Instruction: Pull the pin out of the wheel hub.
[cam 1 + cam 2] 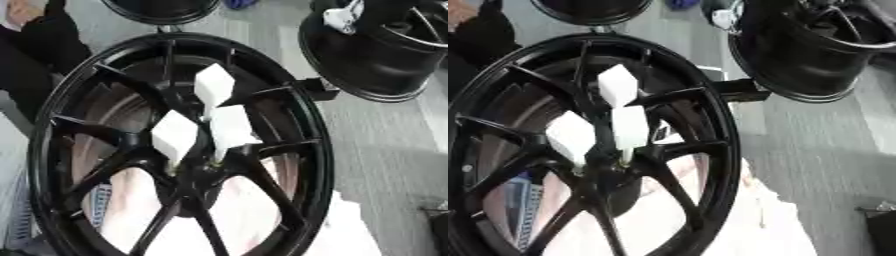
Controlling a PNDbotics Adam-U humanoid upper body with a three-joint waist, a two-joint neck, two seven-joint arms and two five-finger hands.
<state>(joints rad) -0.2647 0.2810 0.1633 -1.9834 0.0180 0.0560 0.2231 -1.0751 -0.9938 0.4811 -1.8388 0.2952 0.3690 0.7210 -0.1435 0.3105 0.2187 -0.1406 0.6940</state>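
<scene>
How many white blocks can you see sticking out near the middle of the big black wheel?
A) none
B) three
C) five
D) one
B: three white blocks stand around the center of the black wheel, one higher up and two lower, side by side, just above where the spokes meet. A robot hand shows at the upper right in both views.

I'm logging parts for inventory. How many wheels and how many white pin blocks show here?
Wheels: 3 — the near one, one upper right, one at the top edge
White blocks on the near hub: 3 —
Total: 6
</scene>
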